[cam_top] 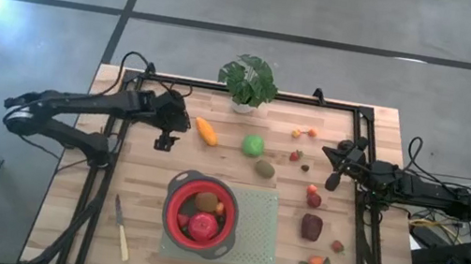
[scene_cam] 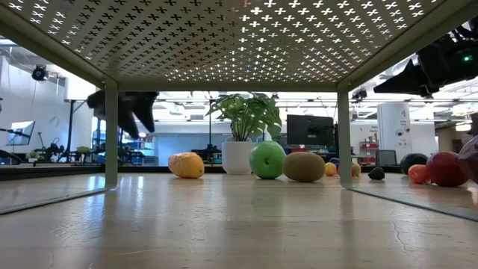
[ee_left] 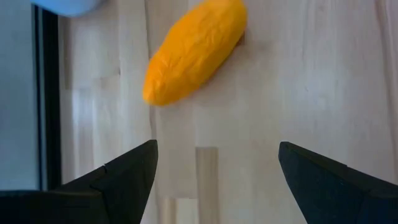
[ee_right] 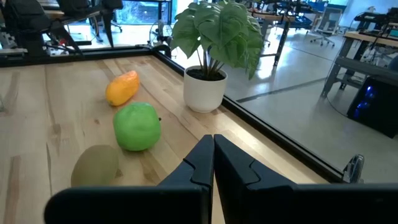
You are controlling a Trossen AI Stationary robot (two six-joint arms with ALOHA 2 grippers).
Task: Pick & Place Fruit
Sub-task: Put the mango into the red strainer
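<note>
Left gripper poised beside orange fruit

Upper left of centre in the high view, the left gripper (cam_top: 165, 143) hangs fingers apart, empty, just left of the orange elongated piece (cam_top: 206, 131). The right gripper (cam_top: 334, 179), fingers together, waits at the right edge

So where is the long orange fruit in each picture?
High view: orange fruit left of the green ball, below the potted plant.
Low view: left of the plant's white pot.
Left wrist view: ahead of the open end effector.
Right wrist view: beyond the green ball.
Shared landmark: the green ball.
</note>
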